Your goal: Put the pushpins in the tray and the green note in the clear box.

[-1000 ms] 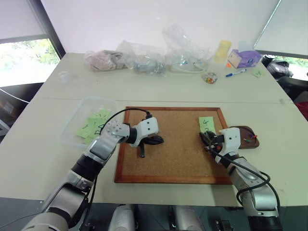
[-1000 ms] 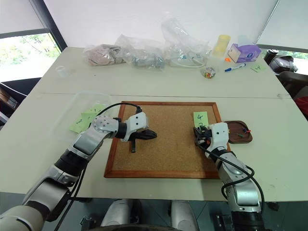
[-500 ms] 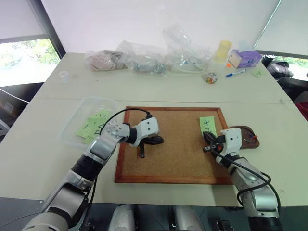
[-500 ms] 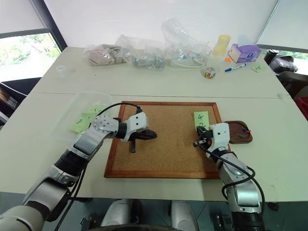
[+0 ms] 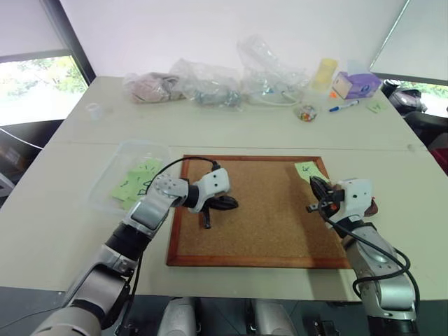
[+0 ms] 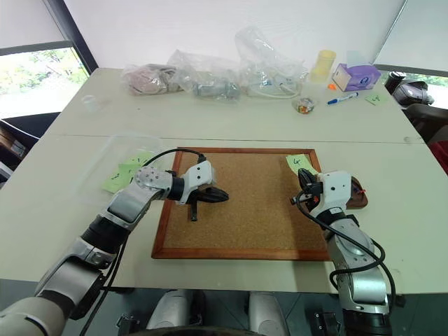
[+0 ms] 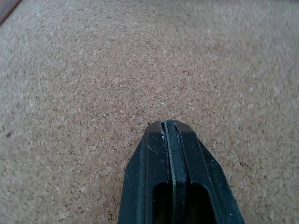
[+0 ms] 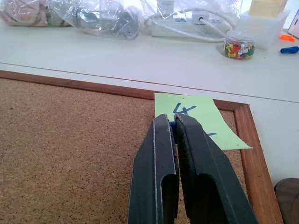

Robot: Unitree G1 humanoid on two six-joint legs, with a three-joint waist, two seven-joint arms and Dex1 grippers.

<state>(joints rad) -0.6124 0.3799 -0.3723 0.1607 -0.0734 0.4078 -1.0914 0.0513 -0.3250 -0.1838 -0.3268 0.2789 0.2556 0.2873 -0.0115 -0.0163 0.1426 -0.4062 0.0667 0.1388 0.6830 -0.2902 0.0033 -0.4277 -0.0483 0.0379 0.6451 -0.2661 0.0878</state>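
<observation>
**Desk:** What does the head camera give you?

**Operator:** I see the cork board (image 5: 259, 224) in the middle of the surface. The green note (image 5: 308, 169) lies at its 2 o'clock corner, slightly askew. My right gripper (image 5: 315, 186) sits just at the note's 5 o'clock, pointing towards it. The tray (image 6: 359, 197) is at that gripper's 3 o'clock, just off the board's frame and partly hidden behind the wrist. The clear box (image 5: 129, 175) is at the board's 9 o'clock, with other green notes in it. My left gripper (image 5: 231, 204) is over the board's 9 o'clock half, pointing toward 3 o'clock.

**Desk:** Left wrist?

**Operator:** Bare cork under it. The jaws are pressed together with nothing between them.

**Desk:** Right wrist?

**Operator:** Jaws closed here too, tips over the note's near edge. The "4" reads just past them, and one near corner of the note lifts off the cork. A small blue speck shows between the tips, and I can't tell what it is. Beyond the frame at 12 o'clock lie plastic bags (image 8: 93, 16), and at 1 o'clock stands a jar (image 8: 239, 48) of coloured pins.
</observation>
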